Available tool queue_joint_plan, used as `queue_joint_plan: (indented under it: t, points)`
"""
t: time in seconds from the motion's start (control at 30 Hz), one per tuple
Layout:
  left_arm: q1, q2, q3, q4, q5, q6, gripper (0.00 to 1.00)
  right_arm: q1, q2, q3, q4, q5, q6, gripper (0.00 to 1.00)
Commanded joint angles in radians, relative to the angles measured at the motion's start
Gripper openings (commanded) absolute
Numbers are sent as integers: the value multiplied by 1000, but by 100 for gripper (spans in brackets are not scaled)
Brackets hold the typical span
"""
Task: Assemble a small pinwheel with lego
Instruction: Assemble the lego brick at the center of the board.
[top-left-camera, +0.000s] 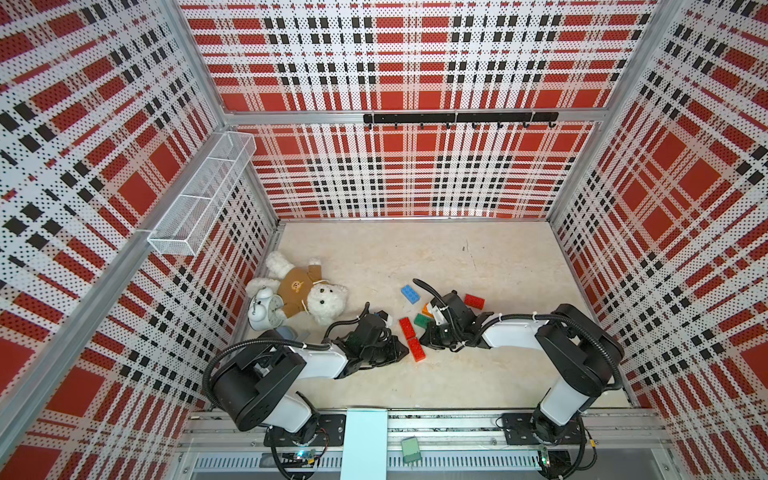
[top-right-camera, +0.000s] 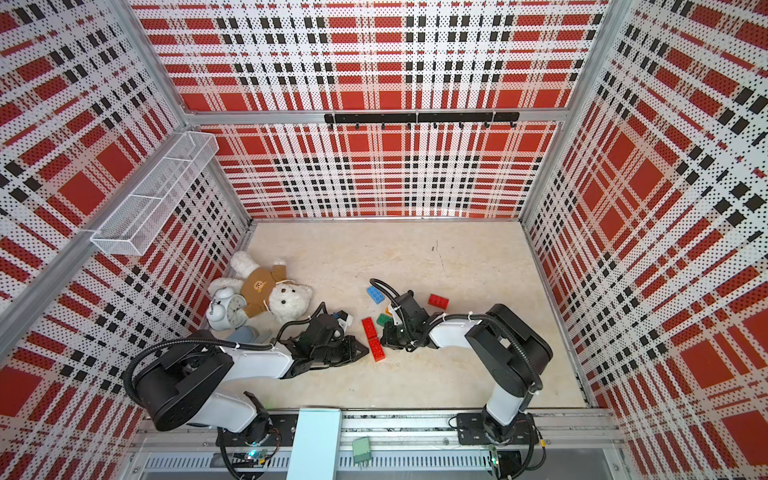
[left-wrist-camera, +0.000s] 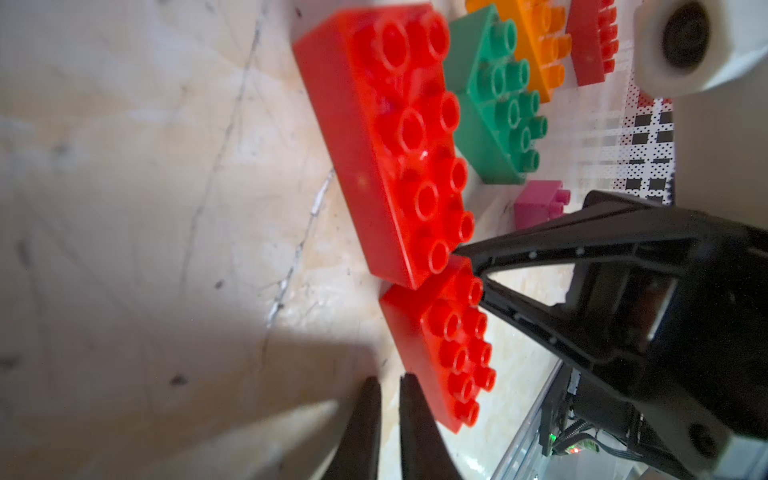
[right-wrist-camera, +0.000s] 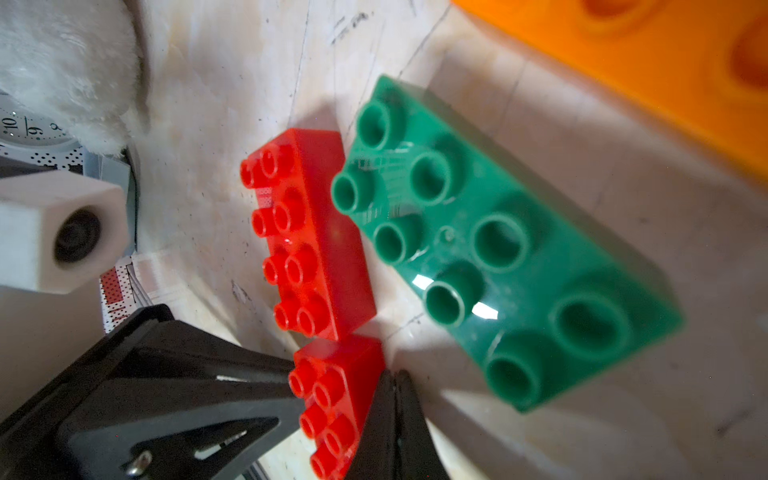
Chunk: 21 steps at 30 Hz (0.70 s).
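We squeeze the front-edge red brick (left-wrist-camera: 436, 345) squarely between part-open, empty left fingers (left-wrist-camera: 365, 424) and right fingers (right-wrist-camera: 411, 428), without twisting its red neighbour (left-wrist-camera: 386, 145).

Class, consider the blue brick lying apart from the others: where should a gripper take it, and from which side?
Grip the blue brick across its long side faces, near the middle, coming straight down from above. It seems to lie flat, studs up, with no other brick touching it, so both long faces are free, and that is its narrower span.
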<state>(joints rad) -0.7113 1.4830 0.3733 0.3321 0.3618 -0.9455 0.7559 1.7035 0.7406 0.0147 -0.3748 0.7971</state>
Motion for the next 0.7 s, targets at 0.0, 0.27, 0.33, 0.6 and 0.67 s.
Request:
queue_joint_plan:
  t: [0.0,0.27,0.33,0.6,0.67]
  points:
    - [13,21,14,5,-8,-6,16,2,2,26,15,17,3,4]
    - [20,-97,-62,-7,-7,-5,19,13,-188,-25,-193,153,-35,2]
    - [30,-168,-82,-33,-18,13,27,41,-241,-39,-250,181,-33,2]
    - [53,-591,-94,-338,-198,119,99,130,-320,-106,-295,217,47,2]
    - [75,-676,-98,-398,-216,129,99,143,-308,-113,-281,215,58,2]
